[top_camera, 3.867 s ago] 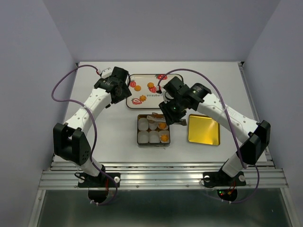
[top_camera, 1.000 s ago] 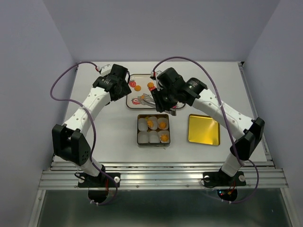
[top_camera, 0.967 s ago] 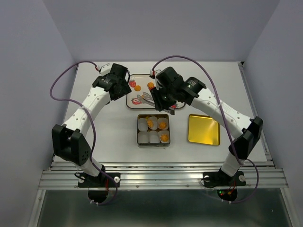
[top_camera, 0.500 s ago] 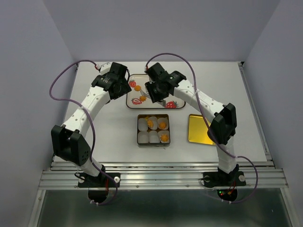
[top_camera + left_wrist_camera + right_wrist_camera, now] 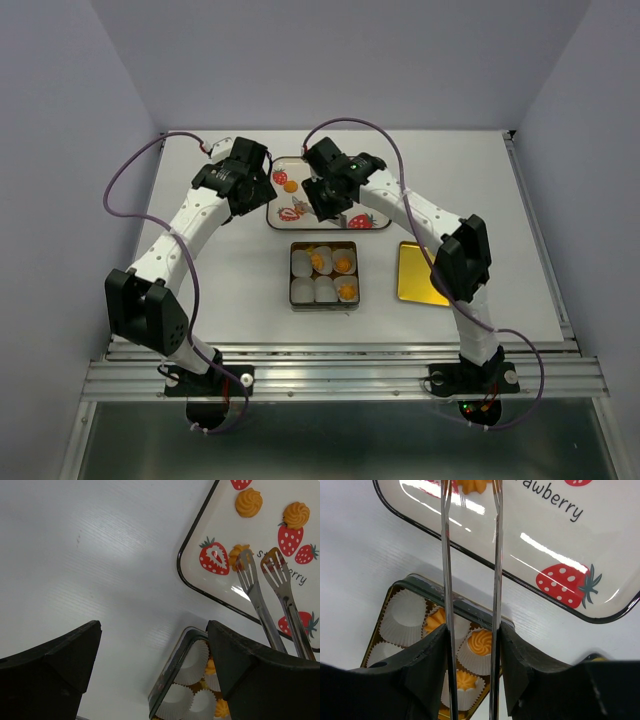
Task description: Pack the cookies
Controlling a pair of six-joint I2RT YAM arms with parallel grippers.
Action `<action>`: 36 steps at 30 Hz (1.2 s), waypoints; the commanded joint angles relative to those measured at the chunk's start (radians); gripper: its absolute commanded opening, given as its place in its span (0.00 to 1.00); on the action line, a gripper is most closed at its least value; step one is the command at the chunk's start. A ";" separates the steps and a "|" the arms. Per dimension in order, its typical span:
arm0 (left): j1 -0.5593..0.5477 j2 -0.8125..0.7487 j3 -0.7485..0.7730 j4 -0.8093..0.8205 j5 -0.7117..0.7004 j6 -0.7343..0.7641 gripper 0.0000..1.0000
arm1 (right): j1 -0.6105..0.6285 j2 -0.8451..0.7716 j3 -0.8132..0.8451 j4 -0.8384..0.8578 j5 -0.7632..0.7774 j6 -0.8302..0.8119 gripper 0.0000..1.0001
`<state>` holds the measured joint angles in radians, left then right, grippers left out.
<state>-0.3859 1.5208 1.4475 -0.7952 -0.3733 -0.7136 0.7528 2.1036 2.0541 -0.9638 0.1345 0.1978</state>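
Three orange cookies lie on the strawberry tray [image 5: 220, 520]: two apart [image 5: 248, 502] [image 5: 296, 514] and one [image 5: 236, 555] by a printed strawberry. My right gripper [image 5: 471, 635] [image 5: 322, 200] is shut on metal tongs [image 5: 446, 580] [image 5: 257, 595]. The tong tips reach that third cookie and straddle it in the right wrist view, and I cannot tell if they pinch it. The tin [image 5: 322, 243] holds white paper cups. Three of the cups hold cookies [image 5: 481, 642] [image 5: 436, 620] [image 5: 465, 680]. My left gripper [image 5: 152, 630] [image 5: 255, 192] hangs open over bare table, left of the tray.
The gold lid [image 5: 415, 272] lies flat to the right of the tin, partly under my right forearm. Both arms arch over the far half of the table, and their wrists are close together, the right one above the tray and the left one beside it. Grey walls close in the sides.
My right arm swung from over the tin out to the tray, carrying the tongs with it. The left arm has hardly moved and stays open.
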 commanded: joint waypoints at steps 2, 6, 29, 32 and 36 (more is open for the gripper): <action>0.001 -0.039 -0.012 0.014 -0.007 0.016 0.99 | -0.004 0.015 0.057 0.040 -0.003 -0.017 0.49; 0.002 -0.037 -0.019 0.017 -0.007 0.016 0.99 | -0.004 0.016 0.041 0.039 -0.001 -0.024 0.50; 0.009 -0.036 -0.036 0.028 -0.013 0.020 0.99 | -0.004 0.073 0.058 0.043 0.001 -0.044 0.51; 0.012 -0.036 -0.036 0.028 -0.013 0.020 0.99 | -0.004 0.076 0.061 0.048 -0.003 -0.044 0.51; 0.012 -0.033 -0.033 0.028 -0.013 0.020 0.99 | -0.004 0.091 0.075 0.051 -0.013 -0.044 0.51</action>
<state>-0.3782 1.5208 1.4197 -0.7738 -0.3698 -0.7067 0.7528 2.1757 2.0720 -0.9569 0.1341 0.1642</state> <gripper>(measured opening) 0.987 0.512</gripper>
